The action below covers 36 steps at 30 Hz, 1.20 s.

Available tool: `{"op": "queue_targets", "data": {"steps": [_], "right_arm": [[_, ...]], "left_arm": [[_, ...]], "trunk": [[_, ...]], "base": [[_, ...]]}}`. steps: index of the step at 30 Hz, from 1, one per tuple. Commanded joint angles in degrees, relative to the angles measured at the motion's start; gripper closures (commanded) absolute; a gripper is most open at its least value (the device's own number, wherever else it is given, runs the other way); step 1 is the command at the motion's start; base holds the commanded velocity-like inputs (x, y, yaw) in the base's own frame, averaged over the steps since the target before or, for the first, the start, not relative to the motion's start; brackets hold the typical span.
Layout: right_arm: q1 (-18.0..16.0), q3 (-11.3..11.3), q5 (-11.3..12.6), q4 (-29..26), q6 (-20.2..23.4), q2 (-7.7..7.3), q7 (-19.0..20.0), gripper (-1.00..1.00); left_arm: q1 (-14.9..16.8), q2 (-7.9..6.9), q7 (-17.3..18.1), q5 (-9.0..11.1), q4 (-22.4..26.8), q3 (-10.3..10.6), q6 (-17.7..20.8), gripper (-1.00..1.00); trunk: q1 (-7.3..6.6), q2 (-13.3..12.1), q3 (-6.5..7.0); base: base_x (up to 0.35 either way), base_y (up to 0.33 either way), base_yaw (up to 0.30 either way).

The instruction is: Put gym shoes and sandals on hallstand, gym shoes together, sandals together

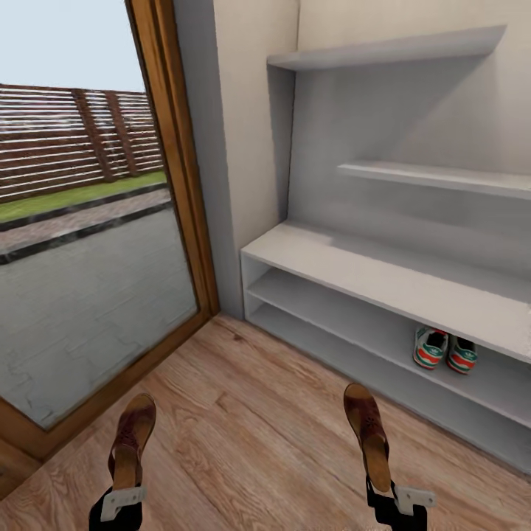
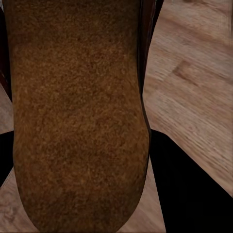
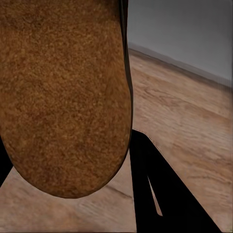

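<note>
Two white gym shoes (image 1: 445, 349) with green stripes stand side by side on the middle shelf of the white hallstand (image 1: 369, 273), toward its right. My left gripper (image 1: 122, 495) is shut on the heel of one brown sandal (image 1: 131, 439), held above the corridor floor (image 1: 251, 435) at the lower left. My right gripper (image 1: 387, 493) is shut on the other brown sandal (image 1: 367, 433) at the lower right, toe pointing toward the rack. The left wrist view looks along a tan footbed (image 2: 77, 116). In the right wrist view the other footbed (image 3: 63, 97) hangs over the planks.
A tall glass door (image 1: 81, 243) with a wooden frame (image 1: 184, 162) stands left of the rack, showing pavement and a fence outside. Stepped white wall shelves (image 1: 435, 177) hang above the bench top. Open plank floor lies between me and the rack.
</note>
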State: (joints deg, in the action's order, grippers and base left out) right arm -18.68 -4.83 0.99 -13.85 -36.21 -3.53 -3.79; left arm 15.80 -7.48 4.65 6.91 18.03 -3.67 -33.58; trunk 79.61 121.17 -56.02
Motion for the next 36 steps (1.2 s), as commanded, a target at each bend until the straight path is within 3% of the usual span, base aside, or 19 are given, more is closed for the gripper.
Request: {"op": "queue_targets", "data": {"steps": [1,36], "right_arm": [[-0.04,-0.09,0.32,0.05,-0.18,0.01,0.11,1.00],[-0.04,-0.09,0.33,0.05,-0.18,0.01,0.13,1.00]], "left_arm": [[0.02,0.01,0.44,0.40,-0.03,-0.12,-0.08,1.00],[0.02,0.01,0.44,0.38,-0.01,-0.18,-0.08,1.00]], "trunk": [[-0.01,0.02,-0.04],[-0.01,0.02,-0.04]], "base": [[0.000,0.303,-0.265],[0.055,0.315,-0.265]]}}
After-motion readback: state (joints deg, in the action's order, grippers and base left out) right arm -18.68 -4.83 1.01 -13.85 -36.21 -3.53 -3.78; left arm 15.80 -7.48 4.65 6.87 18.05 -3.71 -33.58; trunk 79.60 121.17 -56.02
